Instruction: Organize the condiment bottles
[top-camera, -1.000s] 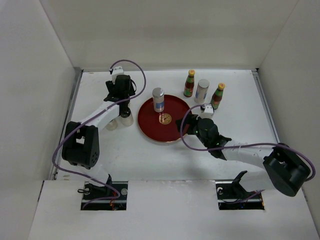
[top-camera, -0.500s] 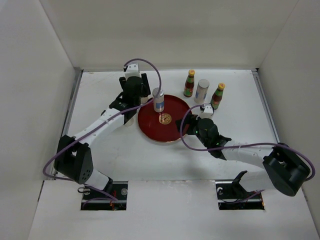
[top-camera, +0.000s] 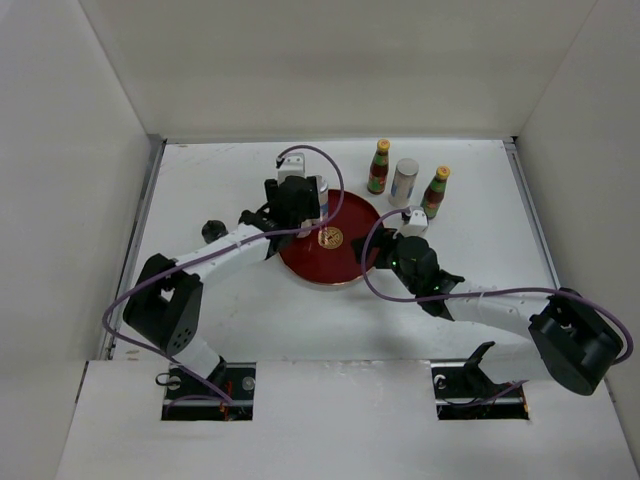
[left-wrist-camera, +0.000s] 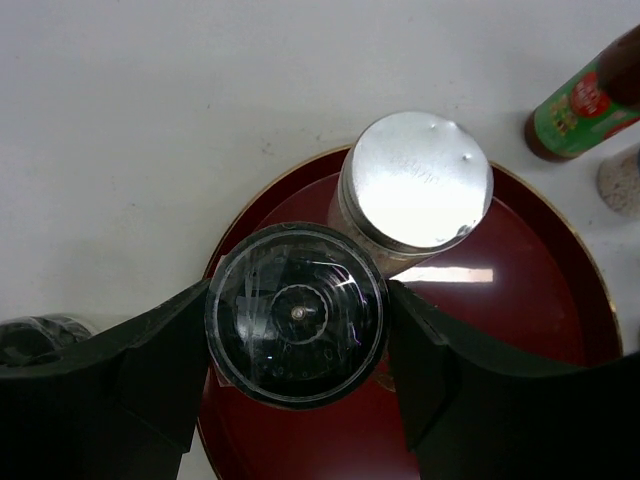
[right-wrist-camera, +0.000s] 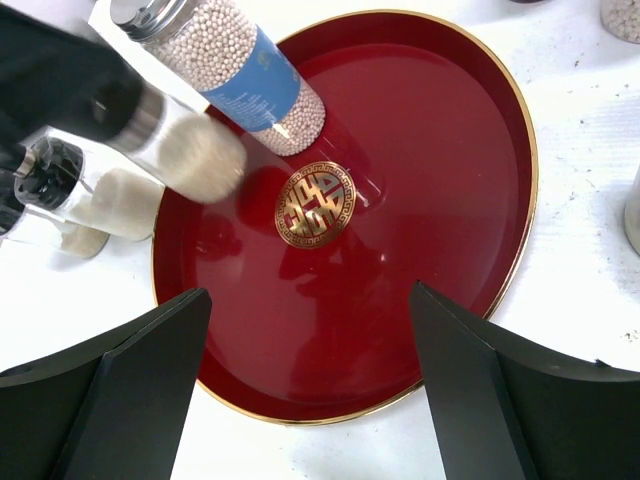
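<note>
While the left pincer (left-wrist-camera: 297, 335) grips a dark-lidded jar (left-wrist-camera: 295, 295) over the left part of the red tray (right-wrist-camera: 440, 140), just beside a shaker (left-wrist-camera: 420, 180) standing on it, right pincer (right-wrist-camera: 308, 300) spread wide at the tray's lower right rim, two sauce bottles (top-camera: 378, 166) (top-camera: 436, 190) flanking a second shaker (top-camera: 404, 181), upper right of the table (top-camera: 200, 170) in the top view

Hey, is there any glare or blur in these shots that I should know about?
Left wrist view: the silver shaker top is blown out white, and a bright streak glints on the red tray. Right wrist view: the pale-filled jar is smeared by blur, while the gold emblem is sharp. Top view: even, soft light.
</note>
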